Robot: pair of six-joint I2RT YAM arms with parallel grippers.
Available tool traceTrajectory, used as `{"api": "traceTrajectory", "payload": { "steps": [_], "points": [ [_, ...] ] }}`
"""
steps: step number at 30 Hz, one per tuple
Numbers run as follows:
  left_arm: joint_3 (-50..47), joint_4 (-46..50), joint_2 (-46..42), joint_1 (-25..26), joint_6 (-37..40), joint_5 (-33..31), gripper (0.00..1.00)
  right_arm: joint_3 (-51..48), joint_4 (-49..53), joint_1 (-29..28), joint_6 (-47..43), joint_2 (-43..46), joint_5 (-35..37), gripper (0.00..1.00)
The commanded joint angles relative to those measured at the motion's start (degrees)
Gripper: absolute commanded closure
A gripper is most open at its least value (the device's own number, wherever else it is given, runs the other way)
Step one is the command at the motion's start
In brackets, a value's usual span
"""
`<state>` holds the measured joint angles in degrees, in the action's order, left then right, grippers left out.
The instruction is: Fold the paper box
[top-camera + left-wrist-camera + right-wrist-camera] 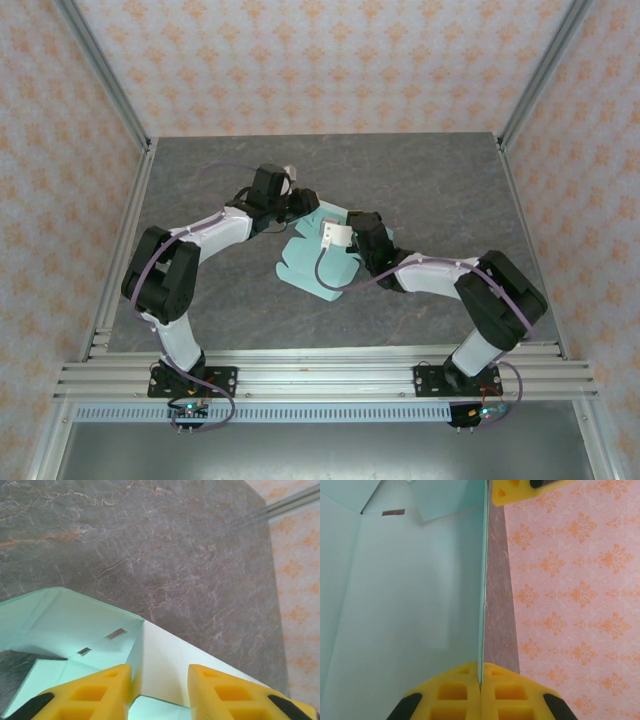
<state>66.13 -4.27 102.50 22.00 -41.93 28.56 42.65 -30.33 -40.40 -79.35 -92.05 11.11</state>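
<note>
paper box (410, 605) edge pinched, right pincer (481, 682)

No text, label or number is readable.

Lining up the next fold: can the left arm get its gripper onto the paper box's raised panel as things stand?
Likely yes: the left gripper stands open astride a raised panel of the paper box, with nothing between. The right gripper, shut on the card's edge, is not in its way.
</note>
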Motion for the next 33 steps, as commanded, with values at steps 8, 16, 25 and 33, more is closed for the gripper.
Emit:
{"api": "traceTrajectory", "payload": {
  "steps": [8, 16, 25, 33],
  "points": [
    [-2.87, -10.9, -1.25, 0.64, -8.93, 3.88, 0.73, 0.06, -2.52, -0.81, 0.01, -1.18, -2.59, 1.0],
    [-4.58, -11.6, -2.51, 0.59, -9.66, 2.56, 0.77, 0.0, -2.59, -0.74, -0.08, -0.89, -2.09, 1.0],
    [-8.23, -2.99, -11.13, -1.47, 1.22, -5.3, 0.53, -0.01, 0.51, 0.38, 0.26, 1.43, -2.18, 1.0],
    [-21.13, -5.84, -20.09, -1.61, 10.94, -11.92, 0.42, 4.61, 12.34, 3.71, 8.13, 2.81, -8.12, 1.0]
  ]
}}
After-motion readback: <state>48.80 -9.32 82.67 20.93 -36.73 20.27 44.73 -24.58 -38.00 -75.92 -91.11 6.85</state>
